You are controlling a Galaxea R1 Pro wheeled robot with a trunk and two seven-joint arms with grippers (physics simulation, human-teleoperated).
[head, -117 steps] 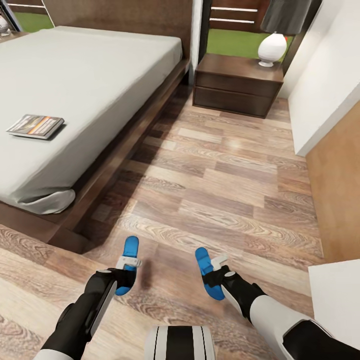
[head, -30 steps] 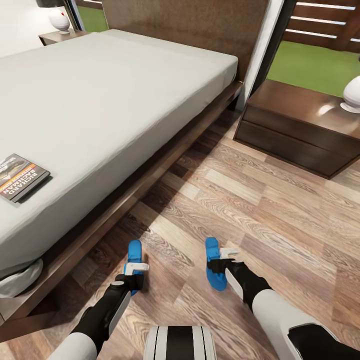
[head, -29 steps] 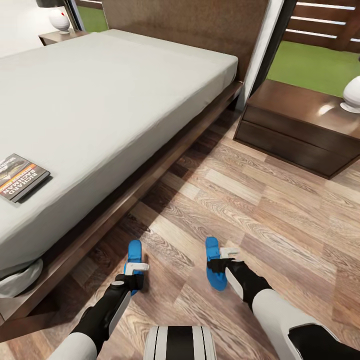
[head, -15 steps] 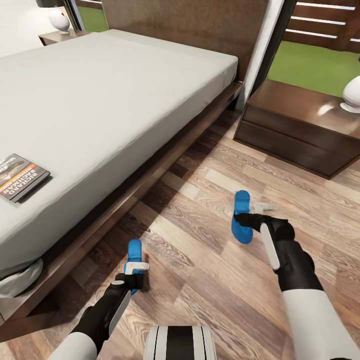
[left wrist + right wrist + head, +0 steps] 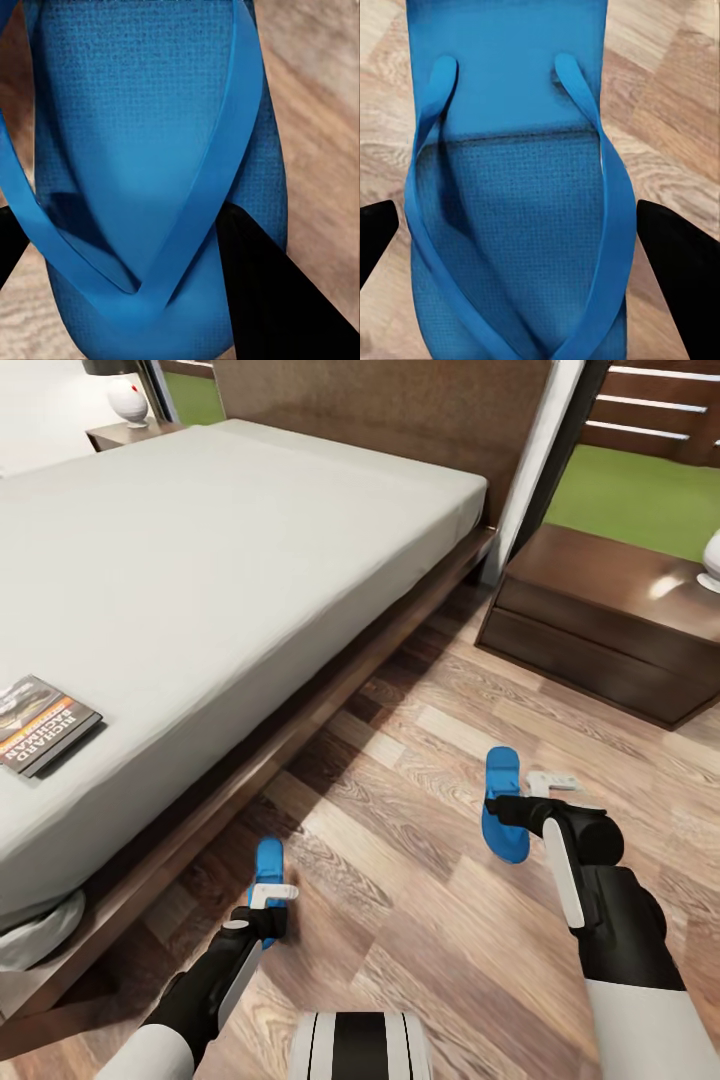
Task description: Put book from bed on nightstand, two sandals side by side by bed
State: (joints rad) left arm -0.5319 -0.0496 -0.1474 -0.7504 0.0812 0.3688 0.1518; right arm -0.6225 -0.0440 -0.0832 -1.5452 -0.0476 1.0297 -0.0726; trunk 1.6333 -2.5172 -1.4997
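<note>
Two bright-blue sandals hang over the wood floor, one in each gripper. My left gripper [image 5: 268,900] is shut on the left sandal [image 5: 267,858], close to the bed frame [image 5: 300,725]; its straps [image 5: 217,172] fill the left wrist view. Farther out, my right gripper [image 5: 522,808] is shut on the right sandal [image 5: 500,822], whose sole [image 5: 510,225] lies between both black fingers [image 5: 682,259]. The book [image 5: 42,723] lies on the grey mattress [image 5: 220,550] at the left. One nightstand [image 5: 600,610] stands right of the bed; another nightstand [image 5: 112,432] is at the far left.
A white lamp [image 5: 712,560] stands on the right nightstand and another lamp [image 5: 127,400] on the far one. The dark headboard [image 5: 400,400] and a window with green lawn [image 5: 640,500] lie behind. Bare plank floor [image 5: 420,920] spreads between my arms.
My right arm has carried its sandal forward and to the right, away from my body and toward the right nightstand. The left arm and its sandal have stayed put. The view shifted slightly.
</note>
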